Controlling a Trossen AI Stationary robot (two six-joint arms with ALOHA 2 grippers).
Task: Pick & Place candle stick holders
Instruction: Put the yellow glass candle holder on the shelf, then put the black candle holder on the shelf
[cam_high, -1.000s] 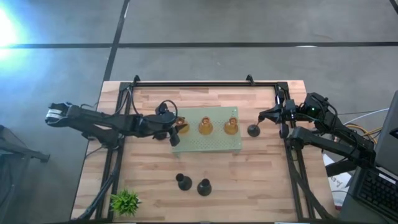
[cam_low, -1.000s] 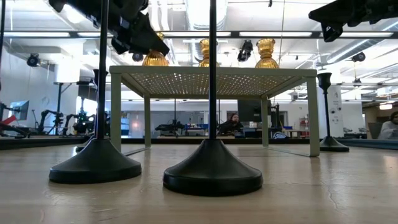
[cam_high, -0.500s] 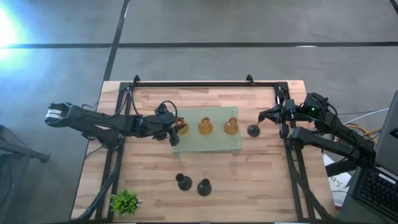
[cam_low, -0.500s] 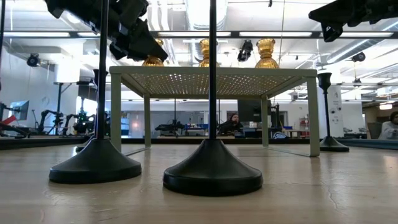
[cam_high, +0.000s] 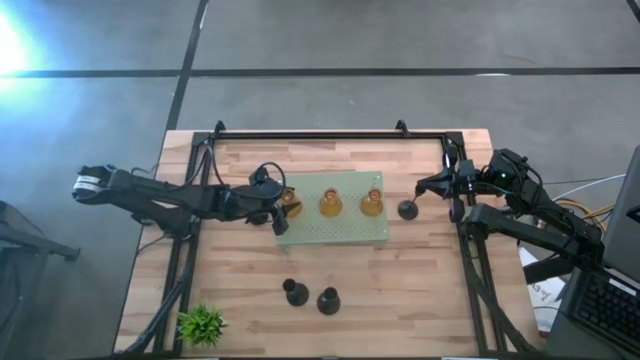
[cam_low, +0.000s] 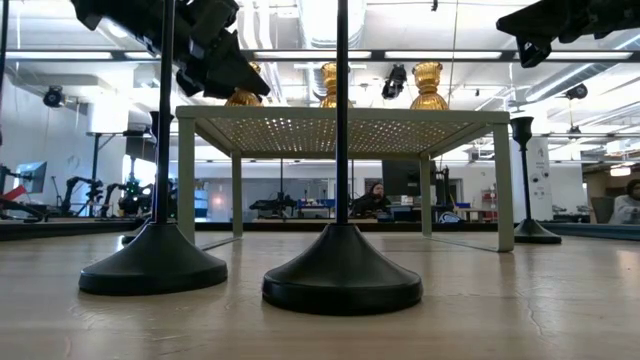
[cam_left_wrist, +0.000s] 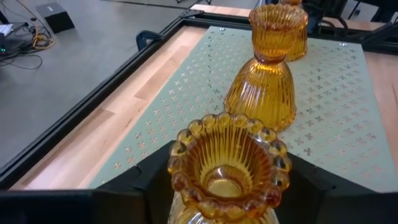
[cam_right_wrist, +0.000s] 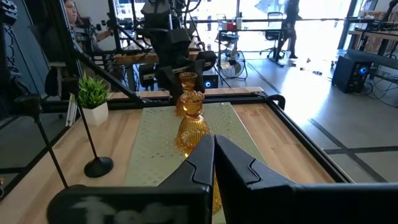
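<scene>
Three amber glass candle stick holders stand in a row on the pale green perforated board. My left gripper reaches level from the table's left and is opening around the left amber holder. The other two stand free on their bases. One black holder stands on the table right of the board, and two stand near the front edge. My right gripper is shut and empty, high above the table's right side. My left gripper has one finger on each side of the left amber holder's upper cup, just below its beaded rim. The fingers come level from the table's left. The holder is upright with its base at the board's top; the rim hides the exact contact.
The board stands raised on legs in the table's middle. A small green plant sits at the front left corner. A black frame rail runs along the far edge, with rails down both sides.
My left gripper has opened wider, and the left amber holder is still on the board. My right arm has kept still.
</scene>
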